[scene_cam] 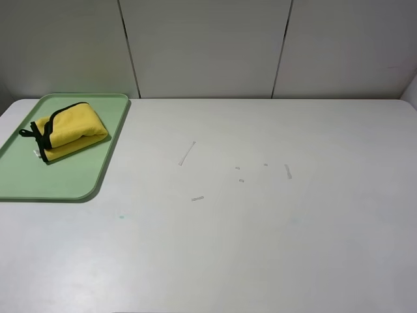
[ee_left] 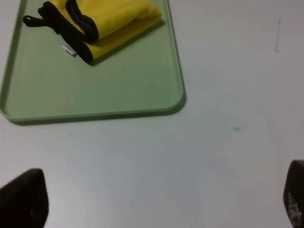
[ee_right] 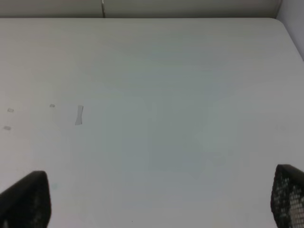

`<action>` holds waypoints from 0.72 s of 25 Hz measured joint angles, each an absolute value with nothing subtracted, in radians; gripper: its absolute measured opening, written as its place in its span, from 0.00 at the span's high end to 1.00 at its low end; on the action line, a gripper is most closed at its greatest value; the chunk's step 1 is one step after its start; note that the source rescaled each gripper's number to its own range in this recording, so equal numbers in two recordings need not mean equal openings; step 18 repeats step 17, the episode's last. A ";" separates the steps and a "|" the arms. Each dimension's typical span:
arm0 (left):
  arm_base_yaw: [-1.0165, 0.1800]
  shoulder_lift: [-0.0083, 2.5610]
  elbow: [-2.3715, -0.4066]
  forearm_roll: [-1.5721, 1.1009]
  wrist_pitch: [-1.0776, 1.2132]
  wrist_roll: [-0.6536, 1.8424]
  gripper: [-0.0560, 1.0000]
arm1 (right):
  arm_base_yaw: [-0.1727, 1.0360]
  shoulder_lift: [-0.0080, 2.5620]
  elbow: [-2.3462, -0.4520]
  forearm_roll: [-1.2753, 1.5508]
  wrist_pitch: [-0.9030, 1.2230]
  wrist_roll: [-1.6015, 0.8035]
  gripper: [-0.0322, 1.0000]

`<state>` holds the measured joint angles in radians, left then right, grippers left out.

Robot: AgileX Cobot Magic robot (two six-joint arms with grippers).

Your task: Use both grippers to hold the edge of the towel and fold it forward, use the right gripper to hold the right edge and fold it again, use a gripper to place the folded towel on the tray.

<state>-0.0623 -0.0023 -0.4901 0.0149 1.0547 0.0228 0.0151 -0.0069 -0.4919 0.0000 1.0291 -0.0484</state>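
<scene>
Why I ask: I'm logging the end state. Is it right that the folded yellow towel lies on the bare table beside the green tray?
Not quite: the folded yellow towel lies on the green tray itself, in its far part, not on the table. The exterior high view shows this.

White table carries a green tray and tape scraps.
</scene>
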 joint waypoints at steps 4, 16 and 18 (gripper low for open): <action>-0.062 -0.002 -0.490 0.015 1.055 0.023 0.00 | 0.015 -0.007 -0.492 0.000 1.029 -0.048 0.00; -0.062 -0.002 -0.490 0.015 1.055 0.024 0.00 | 0.015 -0.007 -0.492 0.000 1.029 -0.048 0.00; -0.062 -0.002 -0.490 0.015 1.055 0.024 0.00 | 0.015 -0.007 -0.492 0.000 1.029 -0.048 0.00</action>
